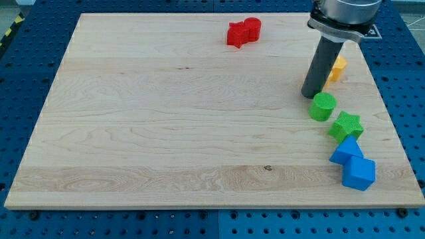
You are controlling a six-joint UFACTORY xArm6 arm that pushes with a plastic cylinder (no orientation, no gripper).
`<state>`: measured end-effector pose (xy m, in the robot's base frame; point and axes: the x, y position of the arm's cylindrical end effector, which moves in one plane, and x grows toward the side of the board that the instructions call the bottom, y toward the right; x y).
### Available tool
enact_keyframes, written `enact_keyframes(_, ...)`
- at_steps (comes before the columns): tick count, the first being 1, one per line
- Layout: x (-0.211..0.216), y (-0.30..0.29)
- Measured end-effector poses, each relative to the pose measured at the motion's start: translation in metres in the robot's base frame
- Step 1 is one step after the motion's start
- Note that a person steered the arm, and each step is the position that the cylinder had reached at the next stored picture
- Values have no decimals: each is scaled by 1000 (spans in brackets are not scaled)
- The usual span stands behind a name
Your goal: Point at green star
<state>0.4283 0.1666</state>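
My tip [310,95], a plain rod tool with nothing to open or close, rests just beside the green cylinder [323,106] near the surface's [166,133] right edge, so heading straight for the green star [346,125] beyond risks shoving that cylinder into it.

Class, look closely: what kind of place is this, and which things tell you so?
Probably a robotics lab bench: a wooden board on a blue perforated table, a robot's rod with my tip beside small coloured blocks.
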Motion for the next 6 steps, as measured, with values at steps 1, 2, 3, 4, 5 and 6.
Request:
enact_keyframes(1,0,31)
enact_keyframes(2,0,93)
enact_keyframes(3,10,115)
enact_keyframes(4,56,101)
enact_keyframes(5,70,85)
enact_keyframes(6,70,74)
